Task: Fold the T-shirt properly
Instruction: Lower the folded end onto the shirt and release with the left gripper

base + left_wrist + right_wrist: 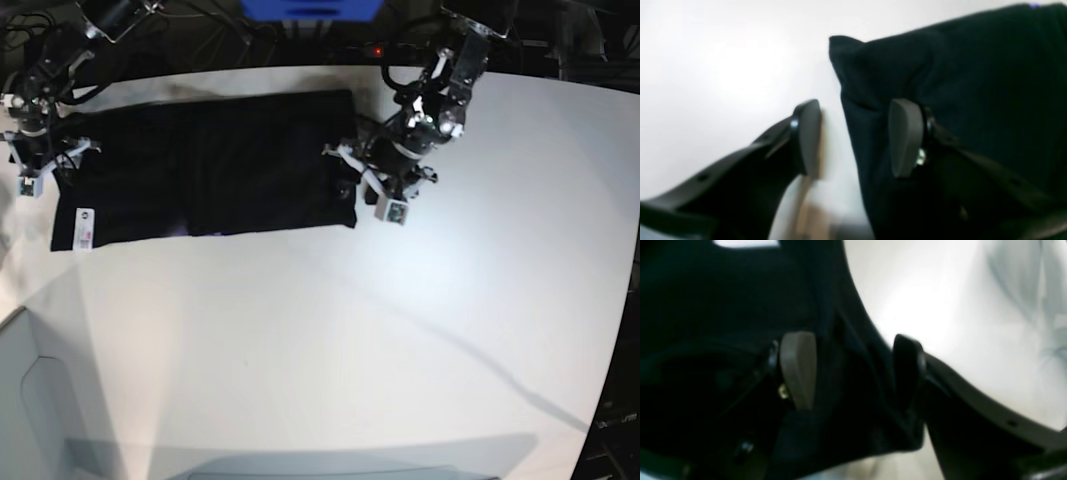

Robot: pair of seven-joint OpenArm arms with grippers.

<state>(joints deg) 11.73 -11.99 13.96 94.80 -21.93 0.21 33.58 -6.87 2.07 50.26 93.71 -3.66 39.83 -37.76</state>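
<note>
The black T-shirt (210,170) lies flat on the white table (400,330) as a long folded rectangle, with a small white label (84,225) at its front left corner. My left gripper (357,180) is at the shirt's right edge. In the left wrist view it (853,136) is open and straddles that edge, one finger (808,136) over bare table and the other over the T-shirt (973,83). My right gripper (45,165) is at the shirt's left edge. In the right wrist view it (853,373) is open with the T-shirt (723,290) edge between its jaws.
Cables and a blue object (310,8) lie along the table's back edge. The table's left front edge drops off near a grey surface (40,400). Long shadows lie across the front of the table.
</note>
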